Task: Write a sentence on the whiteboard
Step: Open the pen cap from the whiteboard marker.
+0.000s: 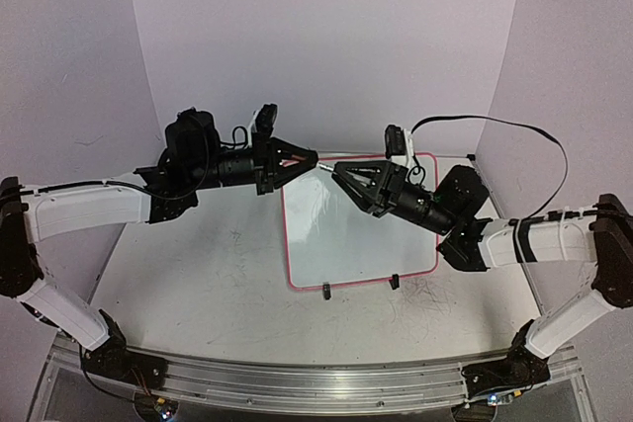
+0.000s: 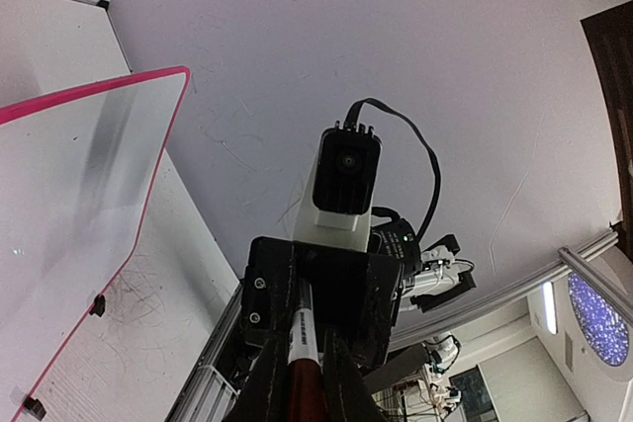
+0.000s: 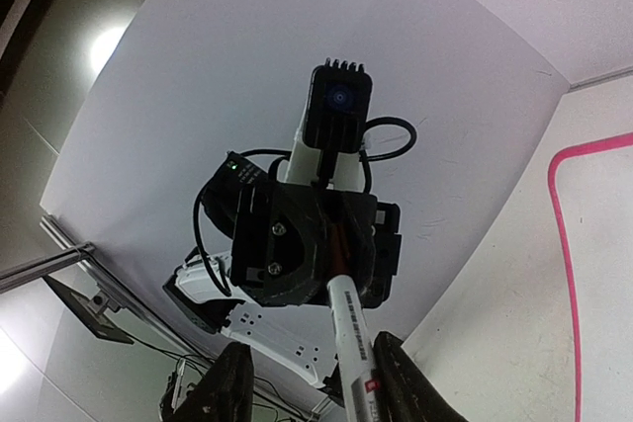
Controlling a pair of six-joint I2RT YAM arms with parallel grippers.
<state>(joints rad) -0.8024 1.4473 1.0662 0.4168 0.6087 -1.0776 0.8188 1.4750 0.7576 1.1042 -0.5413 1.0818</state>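
Observation:
The whiteboard (image 1: 346, 239) lies flat at mid-table with a pink-red rim; it also shows in the left wrist view (image 2: 69, 175) and the right wrist view (image 3: 603, 274). Its face is plain white, and the sentence is not in view. Above its far left corner a marker (image 1: 324, 165) bridges the two grippers. My left gripper (image 1: 312, 158) (image 2: 302, 382) is shut on the marker's red end (image 2: 303, 363). My right gripper (image 1: 339, 170) (image 3: 316, 382) faces it with its fingers either side of the white barrel (image 3: 348, 328). A gap remains on one side.
Two black clip feet (image 1: 326, 292) (image 1: 393, 282) sit at the board's near edge. A black cable (image 1: 534, 135) loops over the right arm. An aluminium rail (image 1: 297, 378) runs along the table's front. Faint scribbles mark the tabletop (image 1: 198, 284).

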